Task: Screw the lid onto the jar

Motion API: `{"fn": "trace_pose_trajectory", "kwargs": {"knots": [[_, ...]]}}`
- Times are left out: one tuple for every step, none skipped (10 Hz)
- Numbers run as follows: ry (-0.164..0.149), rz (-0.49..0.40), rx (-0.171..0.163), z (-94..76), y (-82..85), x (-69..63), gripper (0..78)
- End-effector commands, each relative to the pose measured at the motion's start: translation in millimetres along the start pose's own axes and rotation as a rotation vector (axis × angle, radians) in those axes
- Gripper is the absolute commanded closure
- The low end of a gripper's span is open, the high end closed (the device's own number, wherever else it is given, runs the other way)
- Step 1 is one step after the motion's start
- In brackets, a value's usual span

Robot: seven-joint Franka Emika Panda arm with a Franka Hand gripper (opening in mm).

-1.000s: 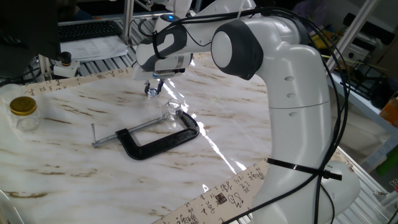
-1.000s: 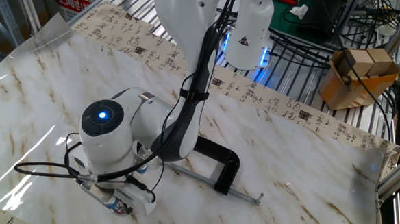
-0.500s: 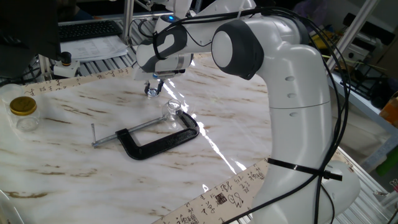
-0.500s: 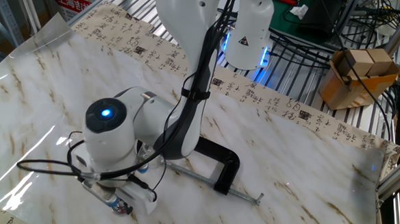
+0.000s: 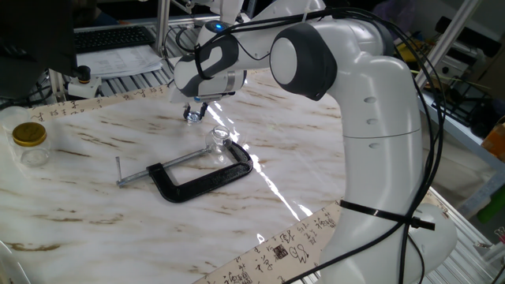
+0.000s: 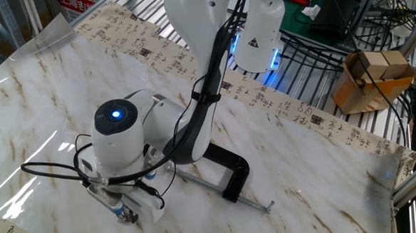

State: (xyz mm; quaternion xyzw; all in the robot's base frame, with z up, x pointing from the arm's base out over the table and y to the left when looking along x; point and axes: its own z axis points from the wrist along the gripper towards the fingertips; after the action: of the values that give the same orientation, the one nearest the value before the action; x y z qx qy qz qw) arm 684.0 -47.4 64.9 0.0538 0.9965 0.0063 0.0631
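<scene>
Upper centre of frame, the gripper [image 5: 194, 113] jaws look clenched on the lid [image 5: 192, 117], still low at the table; next, centre it over the jar [image 5: 218, 140].

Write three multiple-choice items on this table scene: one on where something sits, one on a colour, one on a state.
1. Where is the small jar?
A. beside the C-clamp's jaw end
B. at the table's near edge
C. on the keyboard

2. What colour is the larger jar's lid?
A. red
B. gold
C. blue

3. What is the gripper doing?
A. hanging empty
B. holding the silvery lid
C. gripping the clamp

Answers: 1 A, the jar stands by the clamp's jaw; 2 B, gold cap at left; 3 B, the cap glints between its fingers.
</scene>
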Motion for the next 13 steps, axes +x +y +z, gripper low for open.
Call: {"fn": "trace_pose_trajectory", "kwargs": {"knots": [[0.003,0.000,0.000,1.2,-0.8,0.7,76.4],[0.003,-0.001,-0.001,1.5,-0.9,0.7,76.4],[0.003,-0.001,-0.001,1.5,-0.9,0.7,0.1],[0.003,-0.001,-0.001,1.5,-0.9,0.7,0.1],[0.003,-0.001,-0.001,1.5,-0.9,0.7,0.1],[0.003,-0.001,-0.001,1.5,-0.9,0.7,0.1],[0.003,-0.001,-0.001,1.5,-0.9,0.7,0.1],[0.003,-0.001,-0.001,1.5,-0.9,0.7,0.1],[0.003,-0.001,-0.001,1.5,-0.9,0.7,0.1],[0.003,-0.001,-0.001,1.5,-0.9,0.7,0.1],[0.003,-0.001,-0.001,1.5,-0.9,0.7,0.1],[0.003,-0.001,-0.001,1.5,-0.9,0.7,0.1],[0.003,-0.001,-0.001,1.5,-0.9,0.7,0.1]]}}
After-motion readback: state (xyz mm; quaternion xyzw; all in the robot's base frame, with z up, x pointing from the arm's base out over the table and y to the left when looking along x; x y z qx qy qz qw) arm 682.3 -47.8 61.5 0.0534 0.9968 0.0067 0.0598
